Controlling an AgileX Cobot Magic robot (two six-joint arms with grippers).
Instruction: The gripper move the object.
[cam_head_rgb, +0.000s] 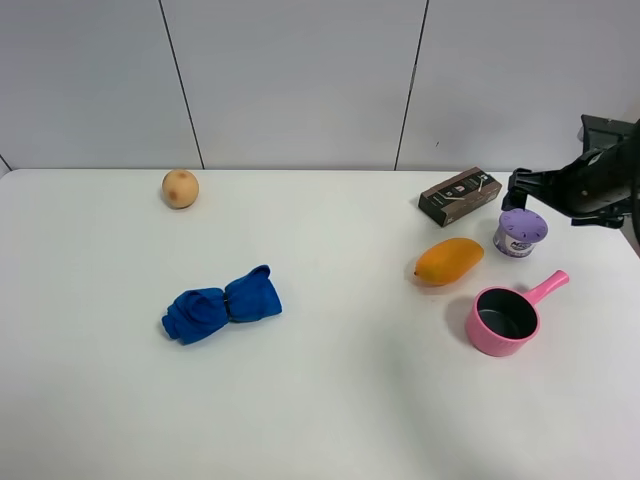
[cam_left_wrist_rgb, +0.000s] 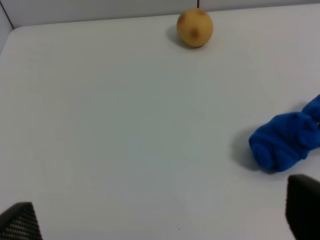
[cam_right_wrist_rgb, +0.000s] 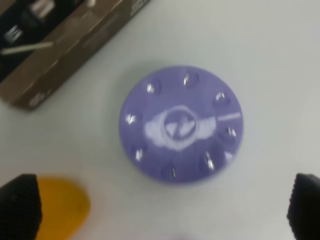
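Squat lilac-lidded object stood upright. The right gripper hung above it, jaws spread wide, not touching.

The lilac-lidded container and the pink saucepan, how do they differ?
The container is covered by a lilac lid; the saucepan is open, showing a dark inside. The saucepan has a side handle; the container has none. The saucepan looks wider than the container. Both are round and stand upright on the table.

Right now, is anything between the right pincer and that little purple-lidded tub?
Nothing. In the right wrist view the open right pincer hangs over the tub with the stretch between them bare.
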